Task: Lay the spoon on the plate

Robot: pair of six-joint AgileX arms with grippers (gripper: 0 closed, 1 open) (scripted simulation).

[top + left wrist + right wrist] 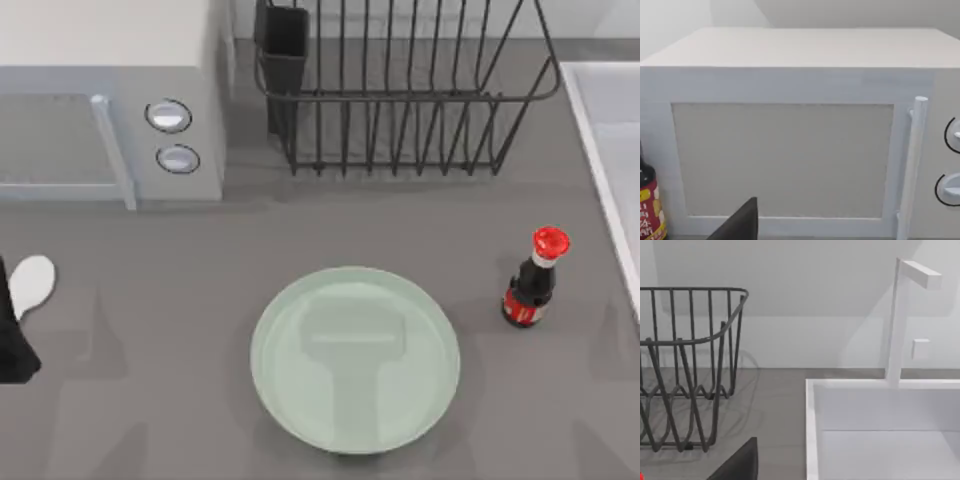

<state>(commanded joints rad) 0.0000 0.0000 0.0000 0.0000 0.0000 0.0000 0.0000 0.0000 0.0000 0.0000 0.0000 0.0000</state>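
Top view, spoon (31, 283) at table's left edge, plate (354, 358) centre, bottle (533, 281) label unreadable, pincer states untellable.

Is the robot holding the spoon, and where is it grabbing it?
It cannot be told. The spoon lies at the table's left edge, its bowl showing beside the dark left arm, which covers the handle. Whether anything grips it is hidden.

the spoon (31, 283) handle is hidden (behind the dark left arm (12, 345), itself cut off).
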